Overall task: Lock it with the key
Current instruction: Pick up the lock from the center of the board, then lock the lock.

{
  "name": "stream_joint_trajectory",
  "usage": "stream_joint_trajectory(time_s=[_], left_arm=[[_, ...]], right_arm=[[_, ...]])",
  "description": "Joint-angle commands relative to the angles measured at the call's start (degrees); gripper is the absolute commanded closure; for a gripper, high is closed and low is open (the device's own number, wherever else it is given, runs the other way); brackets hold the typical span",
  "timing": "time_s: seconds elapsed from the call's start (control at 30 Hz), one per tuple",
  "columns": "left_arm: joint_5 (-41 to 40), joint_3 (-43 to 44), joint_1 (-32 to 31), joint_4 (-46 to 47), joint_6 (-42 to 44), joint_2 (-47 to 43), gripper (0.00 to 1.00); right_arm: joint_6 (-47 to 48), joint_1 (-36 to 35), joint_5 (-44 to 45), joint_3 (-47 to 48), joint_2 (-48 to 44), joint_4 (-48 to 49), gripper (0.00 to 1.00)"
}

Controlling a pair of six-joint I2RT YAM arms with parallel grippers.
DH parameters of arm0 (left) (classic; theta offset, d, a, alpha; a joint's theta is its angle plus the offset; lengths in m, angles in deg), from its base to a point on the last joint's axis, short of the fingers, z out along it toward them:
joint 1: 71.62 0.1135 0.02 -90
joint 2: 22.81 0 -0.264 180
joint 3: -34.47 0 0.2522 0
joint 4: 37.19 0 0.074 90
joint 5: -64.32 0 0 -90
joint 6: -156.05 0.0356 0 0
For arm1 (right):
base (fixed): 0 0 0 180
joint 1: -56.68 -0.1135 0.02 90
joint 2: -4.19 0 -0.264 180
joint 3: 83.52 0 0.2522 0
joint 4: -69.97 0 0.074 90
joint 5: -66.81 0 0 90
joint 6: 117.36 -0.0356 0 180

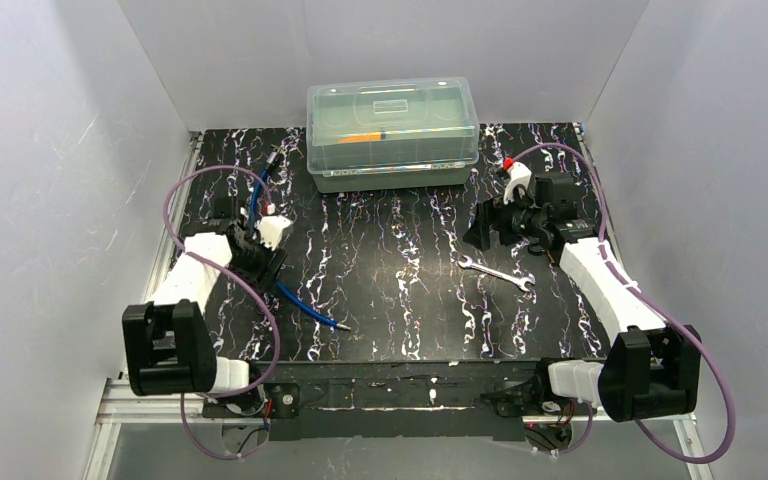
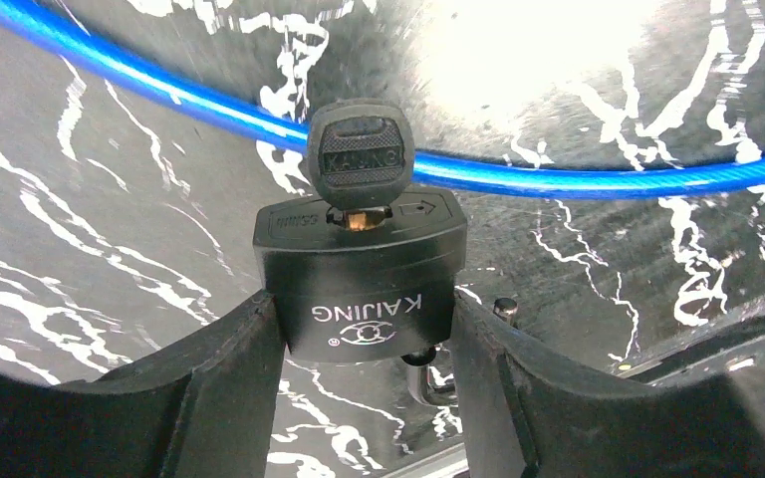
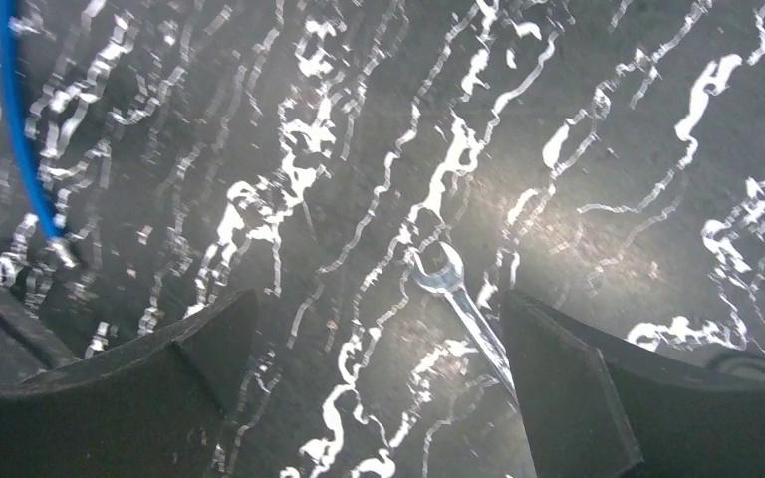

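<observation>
The surface [image 1: 400, 300] is showing as a black slab veined with white, marble-like, and glaring under the light. Plain pale grey walls [image 1: 60, 150] are closing it in on three sides.

The left tool [image 2: 364, 329] is pinching a padlock [image 2: 359, 269] between its two dark, wedge-shaped fingers, one pressing on each flank of the body. The padlock is looking like matte black plastic, blocky with bevelled shoulders and white lettering on its face. The key [image 2: 360, 159] is sitting in the padlock's top face, just beyond the left tool's fingertips. Its rounded black head is standing upright, and a short brassy bit is showing at the slot. Past the key, a glossy blue cable [image 2: 608, 179] is lying across the surface.

The right tool [image 3: 379, 304] is hanging with its fingers spread wide and gripping nothing. A slim, shiny silver open-ended wrench [image 3: 448, 284] is lying flat on the surface beneath it, close to one finger. Far beyond both tools, a clear, round-cornered plastic box [image 1: 392, 135] with a lid is sitting against the back wall.
</observation>
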Motion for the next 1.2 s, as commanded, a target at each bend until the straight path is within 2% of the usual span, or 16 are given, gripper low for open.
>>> stream_joint_trajectory(time_s=[0.0, 0.13, 0.27, 0.43, 0.53, 0.67, 0.93, 1.17], left_arm=[[7.16, 5.87, -4.77, -8.01, 11.42, -7.65, 0.67], [6.36, 7.86, -13.83, -9.47, 19.51, -14.03, 0.66], [4.57, 10.31, -24.25, -11.05, 25.47, -17.37, 0.66], [1.26, 15.3, -37.34, -11.9, 24.95, -15.79, 0.67], [0.19, 18.38, -42.57, -11.61, 22.34, -12.54, 0.68], [-0.66, 21.74, -46.13, -10.12, 18.84, -8.74, 0.69], [-0.25, 24.03, -47.2, -7.37, 14.7, -5.42, 0.73], [-0.18, 24.37, -48.36, -5.71, 13.32, -4.87, 0.73]], right_arm=[[-10.64, -0.1, -9.51, 3.57, 1.69, 8.13, 0.0], [-18.57, -1.88, -16.73, 3.8, 5.41, 12.19, 0.0], [-22.52, -7.53, -20.94, 3.72, 8.6, 14.2, 0.0], [-31.57, -15.18, -25.93, 2.31, 11.59, 23.68, 0.0], [-36.21, -19.59, -27.24, 0.96, 11.67, 30.42, 0.0], [-40.18, -24.58, -27.28, -0.36, 11.42, 36.57, 0.0], [-49.33, -28.35, -28.64, -2.91, 14.19, 46.76, 0.0], [-59.16, -30.01, -29.65, -3.04, 19.19, 57.83, 0.11]])
